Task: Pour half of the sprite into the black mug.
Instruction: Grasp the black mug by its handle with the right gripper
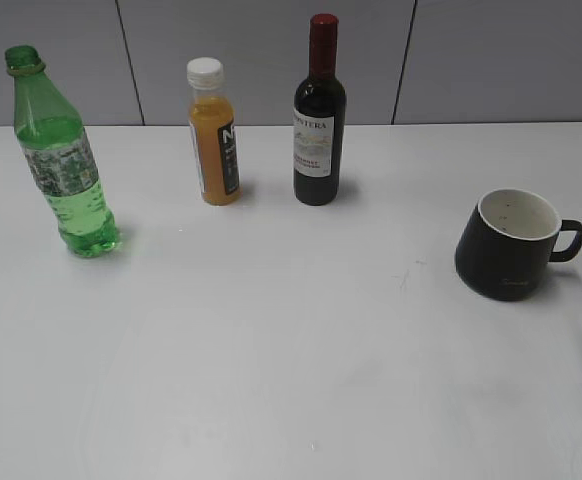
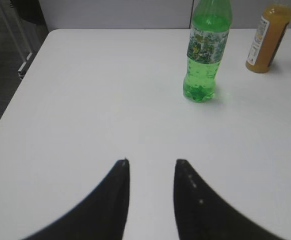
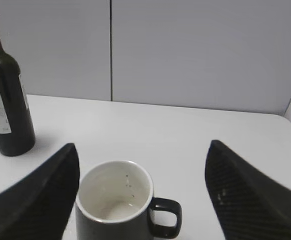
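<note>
The white table (image 1: pixel 291 380) holds the sprite (image 1: pixel 61 160) at the far left and the black mug (image 1: pixel 506 245) at the right, well apart. The left tool (image 2: pixel 151 162) is parted and empty; it should grab the bottle's middle straight on. The right tool (image 3: pixel 141 152) gapes wide short of the mug.

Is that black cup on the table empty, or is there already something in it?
Empty. The right wrist view looks down into the squat black mug with a white interior: bare white walls and bottom, only a few dark specks, no liquid.
</note>
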Robot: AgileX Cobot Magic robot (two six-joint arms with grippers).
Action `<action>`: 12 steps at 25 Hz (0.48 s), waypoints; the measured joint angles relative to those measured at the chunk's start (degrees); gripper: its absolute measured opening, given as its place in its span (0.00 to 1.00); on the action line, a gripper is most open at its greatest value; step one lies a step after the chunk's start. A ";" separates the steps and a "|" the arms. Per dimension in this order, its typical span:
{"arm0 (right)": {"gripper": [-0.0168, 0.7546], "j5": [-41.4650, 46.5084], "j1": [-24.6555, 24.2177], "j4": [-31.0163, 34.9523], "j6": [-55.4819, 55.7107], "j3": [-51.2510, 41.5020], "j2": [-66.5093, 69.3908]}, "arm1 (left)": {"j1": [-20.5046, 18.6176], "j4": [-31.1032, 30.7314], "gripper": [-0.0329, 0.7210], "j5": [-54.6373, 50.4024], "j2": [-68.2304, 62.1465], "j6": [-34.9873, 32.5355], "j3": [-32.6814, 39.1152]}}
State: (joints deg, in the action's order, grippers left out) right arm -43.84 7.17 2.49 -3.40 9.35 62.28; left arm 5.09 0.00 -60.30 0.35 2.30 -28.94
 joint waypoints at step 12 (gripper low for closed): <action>0.79 -24.86 0.00 3.36 -0.04 -4.06 24.45 | 0.00 0.00 0.36 0.00 0.00 0.00 0.00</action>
State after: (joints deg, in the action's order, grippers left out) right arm -68.70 7.17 5.85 -3.44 5.30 86.73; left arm 5.09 0.00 -60.30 0.35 2.30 -28.94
